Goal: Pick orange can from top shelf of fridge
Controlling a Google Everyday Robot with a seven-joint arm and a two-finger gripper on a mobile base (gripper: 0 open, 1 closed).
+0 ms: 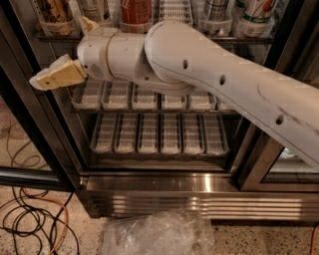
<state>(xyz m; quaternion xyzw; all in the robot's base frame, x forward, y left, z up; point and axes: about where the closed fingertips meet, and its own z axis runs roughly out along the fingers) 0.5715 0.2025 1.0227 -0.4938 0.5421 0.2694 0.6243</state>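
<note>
The orange can (52, 10), dark brown with orange-yellow streaks, stands at the far left of the top shelf (249, 39) of the fridge (199, 185); only its lower part shows. My gripper (57, 50) is just below and in front of that can, open and empty. One tan finger (57, 75) points left and the other (87, 24) points up, beside the can. My white arm (209, 74) crosses the fridge front from the right. A red-orange can (135, 10) and silver-grey cans (216, 9) stand further right on the same shelf.
Two lower racks hold can-less white lane trays (159, 132). Black door frames stand at the left (30, 109) and right (259, 159). Cables (30, 219) lie on the floor at the left. A clear plastic bag (154, 234) lies before the base grille.
</note>
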